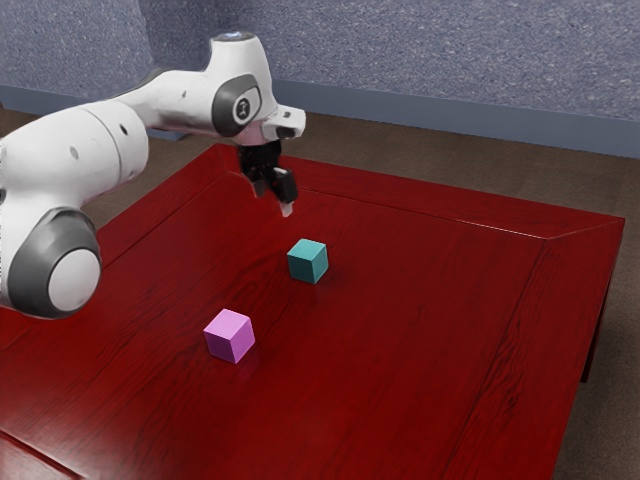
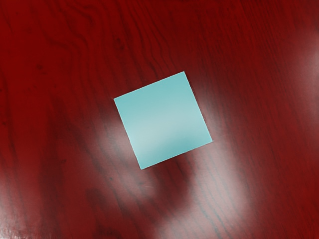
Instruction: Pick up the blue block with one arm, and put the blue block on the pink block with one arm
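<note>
The jaws hang in the air off the surface [image 1: 450, 330], pointing down, with nothing between them. From the side camera they overlap, so I cannot tell whether they are spread or pressed together. In the exterior view they sit above and slightly toward the exterior view's left of the blue block [image 1: 308, 261], well clear of its top. In the wrist view the blue block [image 2: 163, 119] lies almost straight under the hand, its top face turned at an angle, with bare dark-red wood grain of the surface [image 2: 60, 74] all around it.

The blue block rests flat on the surface, alone and touching nothing. The pink block [image 1: 229, 335] also rests on the surface, nearer the camera and toward the exterior view's left of the blue block, apart from it.

The white arm [image 1: 100, 150] comes in from the exterior view's left. Behind the surface run a brown floor [image 1: 450, 160] and a grey-blue wall [image 1: 450, 50].
</note>
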### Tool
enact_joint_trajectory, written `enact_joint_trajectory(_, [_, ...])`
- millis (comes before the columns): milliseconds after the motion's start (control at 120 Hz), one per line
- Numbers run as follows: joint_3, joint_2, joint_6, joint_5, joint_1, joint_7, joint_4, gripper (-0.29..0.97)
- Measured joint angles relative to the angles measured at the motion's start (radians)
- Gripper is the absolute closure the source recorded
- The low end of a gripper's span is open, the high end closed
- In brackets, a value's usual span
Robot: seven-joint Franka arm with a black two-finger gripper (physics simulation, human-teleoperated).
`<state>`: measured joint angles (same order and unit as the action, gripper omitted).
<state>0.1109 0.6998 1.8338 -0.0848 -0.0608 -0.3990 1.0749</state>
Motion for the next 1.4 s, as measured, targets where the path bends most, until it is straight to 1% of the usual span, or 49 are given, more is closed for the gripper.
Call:
enact_joint_trajectory(92, [-0.004,0.01,0.005,-0.021,-0.009,0.12,0.01,0.0])
enact_joint_trajectory(167, [-0.033,0.018,0.007,-0.034,-0.012,0.223,0.015,0.0])
enact_joint_trajectory(242, [-0.044,0.033,0.009,-0.04,-0.008,0.312,0.032,0.0])
enact_joint_trajectory(425, [-0.046,0.032,0.006,-0.038,-0.008,0.435,0.08,0.0])
enact_joint_trajectory(458, [-0.056,0.033,0.006,-0.038,0.018,0.448,0.081,0.0])
enact_joint_trajectory(508, [-0.112,0.061,0.005,-0.017,0.081,0.463,0.052,0.0])
enact_joint_trajectory(608, [-0.243,0.217,0.004,0.07,0.184,0.487,-0.174,0.0])
enact_joint_trajectory(658, [-0.269,0.255,0.008,0.1,0.211,0.49,-0.241,0.0])
enact_joint_trajectory(733, [-0.286,0.275,0.016,0.128,0.225,0.49,-0.273,0.0])
enact_joint_trajectory(783, [-0.307,0.288,0.02,0.134,0.228,0.489,-0.274,0.0])
enact_joint_trajectory(858, [-0.317,0.296,0.025,0.116,0.229,0.472,-0.26,0.0])
enact_joint_trajectory(1067, [-0.314,0.262,0.028,0.063,0.21,0.403,-0.192,0.01])
enact_joint_trajectory(1158, [-0.307,0.252,0.027,0.055,0.202,0.379,-0.163,0.0])
enact_joint_trajectory(1200, [-0.293,0.251,0.027,0.074,0.184,0.371,-0.151,0.0])
enact_joint_trajectory(1258, [-0.285,0.244,0.014,0.139,0.16,0.369,-0.145,0.0])
enact_joint_trajectory(1308, [-0.282,0.241,0.002,0.177,0.153,0.372,-0.138,0.0])
enact_joint_trajectory(1400, [-0.279,0.239,-0.013,0.21,0.15,0.382,-0.13,0.0])
